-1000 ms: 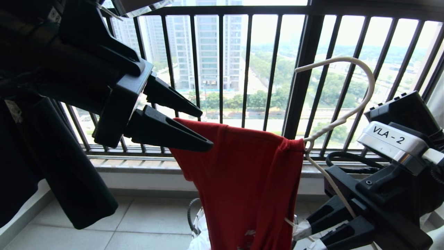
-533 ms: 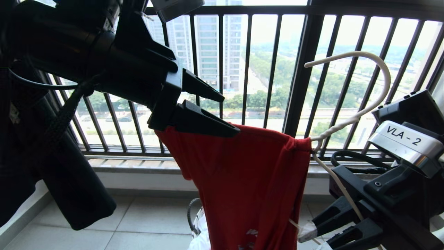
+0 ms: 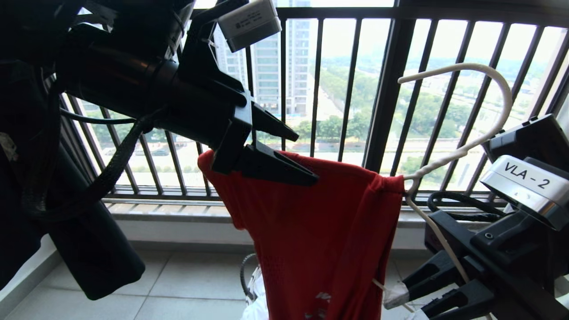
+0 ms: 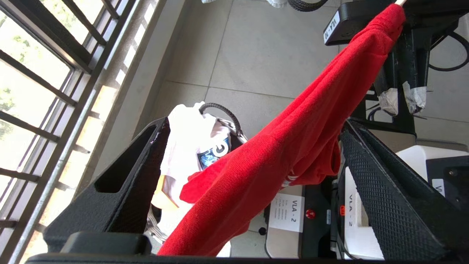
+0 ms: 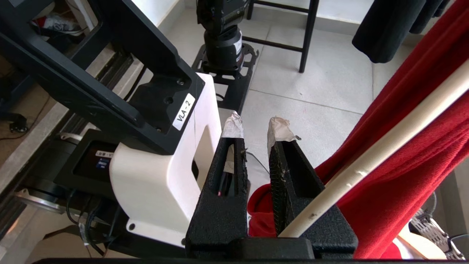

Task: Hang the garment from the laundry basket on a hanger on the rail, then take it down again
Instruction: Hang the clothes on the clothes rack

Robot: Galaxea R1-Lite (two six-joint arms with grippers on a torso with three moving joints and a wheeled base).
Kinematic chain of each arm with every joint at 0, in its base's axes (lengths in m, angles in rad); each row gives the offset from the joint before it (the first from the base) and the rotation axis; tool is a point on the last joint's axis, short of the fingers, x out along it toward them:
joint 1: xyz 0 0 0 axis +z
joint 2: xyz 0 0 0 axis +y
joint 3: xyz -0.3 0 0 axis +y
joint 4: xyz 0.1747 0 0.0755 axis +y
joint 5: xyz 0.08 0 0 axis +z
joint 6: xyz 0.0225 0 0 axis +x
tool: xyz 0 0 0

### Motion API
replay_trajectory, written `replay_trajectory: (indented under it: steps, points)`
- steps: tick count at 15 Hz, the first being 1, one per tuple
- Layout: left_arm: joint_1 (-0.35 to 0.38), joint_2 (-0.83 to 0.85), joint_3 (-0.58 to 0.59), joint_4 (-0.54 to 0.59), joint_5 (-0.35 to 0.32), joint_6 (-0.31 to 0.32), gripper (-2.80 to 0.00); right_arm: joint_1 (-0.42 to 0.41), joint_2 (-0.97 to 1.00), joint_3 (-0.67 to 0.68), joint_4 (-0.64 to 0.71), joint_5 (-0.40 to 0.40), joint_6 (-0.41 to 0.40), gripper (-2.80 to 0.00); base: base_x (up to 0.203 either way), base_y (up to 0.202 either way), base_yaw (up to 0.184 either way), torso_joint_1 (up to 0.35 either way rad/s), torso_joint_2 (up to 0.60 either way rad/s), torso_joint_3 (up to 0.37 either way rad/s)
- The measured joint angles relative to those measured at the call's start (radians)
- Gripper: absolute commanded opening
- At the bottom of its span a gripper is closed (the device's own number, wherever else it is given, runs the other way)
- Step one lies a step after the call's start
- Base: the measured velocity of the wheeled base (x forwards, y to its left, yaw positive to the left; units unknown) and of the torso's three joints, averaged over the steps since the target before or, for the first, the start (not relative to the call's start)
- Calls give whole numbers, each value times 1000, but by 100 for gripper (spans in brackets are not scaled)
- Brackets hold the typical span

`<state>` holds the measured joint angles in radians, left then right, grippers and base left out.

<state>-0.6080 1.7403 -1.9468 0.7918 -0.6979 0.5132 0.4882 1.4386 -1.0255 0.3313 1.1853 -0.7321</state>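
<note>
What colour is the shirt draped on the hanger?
Red; the garment shows best in the head view.

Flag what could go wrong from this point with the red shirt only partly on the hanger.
1. The left gripper stands open astride the red T-shirt; unheld, that shoulder may slide off.
2. The shirt is bunched at the neck of the hanger, so it might hang lopsided.
3. The right gripper pinches only the hanger's thin arm, which might twist in the grip.
</note>
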Motion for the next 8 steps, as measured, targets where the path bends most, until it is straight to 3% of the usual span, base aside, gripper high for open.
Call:
replay_trajectory:
  steps: [5, 8]
  points:
    - [-10, 15, -1, 46, -2, -3, 0, -49, -10, -7, -1, 1, -12, -280, 0, 0, 0, 0, 0, 0]
    - [-19, 12, -2, 38, 3, -66, 0, -77, -10, -16, 0, 3, -15, -280, 0, 0, 0, 0, 0, 0]
